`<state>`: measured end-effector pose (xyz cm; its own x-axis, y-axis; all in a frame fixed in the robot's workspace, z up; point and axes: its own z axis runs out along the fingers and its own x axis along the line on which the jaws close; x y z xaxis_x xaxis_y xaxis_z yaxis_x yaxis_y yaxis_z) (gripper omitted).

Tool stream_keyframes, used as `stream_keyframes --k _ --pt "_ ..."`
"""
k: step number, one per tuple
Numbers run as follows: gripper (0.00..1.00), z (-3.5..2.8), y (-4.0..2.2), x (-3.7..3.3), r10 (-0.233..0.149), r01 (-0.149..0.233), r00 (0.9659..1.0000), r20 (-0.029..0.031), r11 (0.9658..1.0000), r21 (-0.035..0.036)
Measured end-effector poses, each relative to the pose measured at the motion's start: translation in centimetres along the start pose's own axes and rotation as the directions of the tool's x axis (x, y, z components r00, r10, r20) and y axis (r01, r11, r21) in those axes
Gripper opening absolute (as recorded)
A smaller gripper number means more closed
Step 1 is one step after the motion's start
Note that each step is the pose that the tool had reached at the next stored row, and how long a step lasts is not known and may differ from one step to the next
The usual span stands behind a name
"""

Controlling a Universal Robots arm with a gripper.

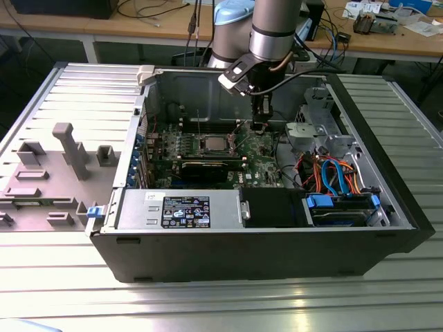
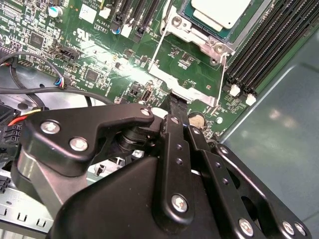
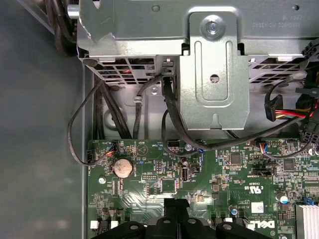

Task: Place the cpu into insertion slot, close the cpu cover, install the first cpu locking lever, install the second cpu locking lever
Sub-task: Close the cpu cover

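Observation:
The cpu (image 1: 213, 144) lies in the insertion slot, its silver-grey top (image 2: 222, 11) facing up. The cpu cover (image 2: 182, 82) is a silver metal frame tilted open off the chip, and its tongue points toward my gripper. Two thin wire locking levers (image 2: 156, 52) (image 2: 222, 74) run out along the socket's sides. In the exterior view they stand up from the board. My gripper (image 2: 177, 103) is shut with nothing between its fingers. Its tip hangs just off the edge of the cover's tongue. In the first wrist view the gripper (image 3: 175, 205) is low over the green board, and in the exterior view the gripper (image 1: 258, 126) is to the right of the socket.
Black memory slots (image 2: 269, 45) flank the socket. A grey metal drive cage (image 3: 214, 74) with black cables (image 3: 169, 119) stands beyond the board's edge, near a coin battery (image 3: 122, 168). The case wall (image 2: 279, 114) is close by. A power supply (image 1: 183, 207) and blue cables (image 1: 332, 173) fill the case front.

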<state>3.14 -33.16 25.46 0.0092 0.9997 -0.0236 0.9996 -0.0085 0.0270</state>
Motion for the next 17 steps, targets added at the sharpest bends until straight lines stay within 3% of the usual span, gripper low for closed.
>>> stream_keyframes --k 12,14,17 --pt "0.11 -0.01 -0.19 0.0 0.0 0.0 1.0 0.0 1.0 0.0" --pt "0.11 -0.03 -0.91 -0.01 0.0 0.0 1.0 0.0 1.0 0.0" --pt "0.11 -0.03 -0.95 -0.01 0.0 0.0 1.0 0.0 1.0 0.0"
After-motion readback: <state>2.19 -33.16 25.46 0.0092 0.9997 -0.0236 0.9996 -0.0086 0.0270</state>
